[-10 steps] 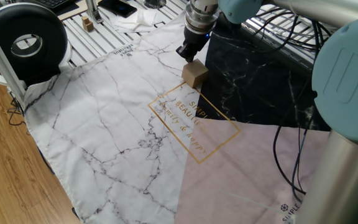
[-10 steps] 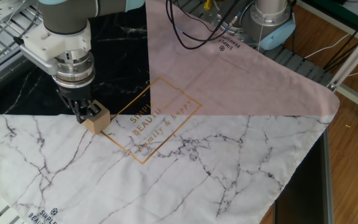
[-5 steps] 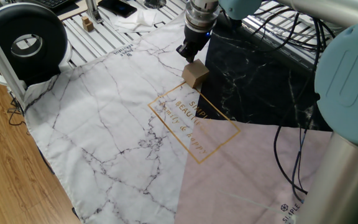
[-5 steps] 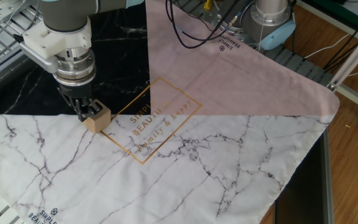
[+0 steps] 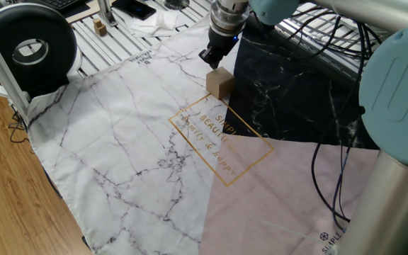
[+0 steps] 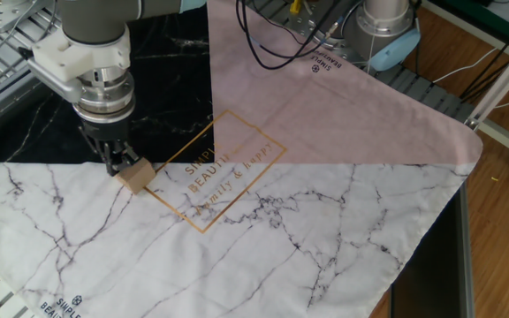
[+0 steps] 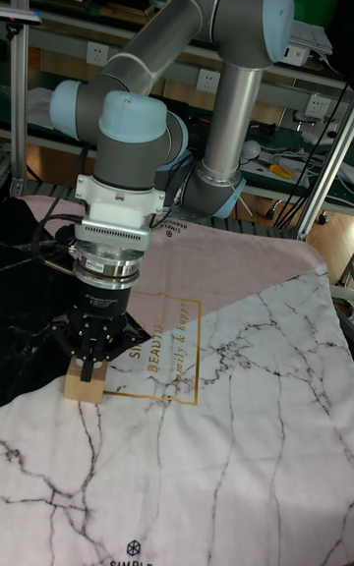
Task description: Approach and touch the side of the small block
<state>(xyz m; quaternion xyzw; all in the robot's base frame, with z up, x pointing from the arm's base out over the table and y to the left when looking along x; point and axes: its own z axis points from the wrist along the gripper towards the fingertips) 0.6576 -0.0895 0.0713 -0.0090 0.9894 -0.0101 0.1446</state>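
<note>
My closed fingers (image 6: 117, 162) are at the block's (image 6: 135, 177) top edge; the block sits on the cloth (image 6: 263, 230), just below my gripper (image 5: 212, 58).

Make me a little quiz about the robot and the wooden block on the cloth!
1. True or false: the small block lies on the pink part of the cloth.
2. What colour is the printed frame beside the block? A) gold B) blue C) red
3. Fill in: the gripper is right at the block's ____ edge.

Key:
1. False. It sits on the white marbled part, near the black part.
2. A. The frame with writing is gold.
3. Top. Its fingertips are at the block's upper edge; whether they press on it cannot be told.
</note>
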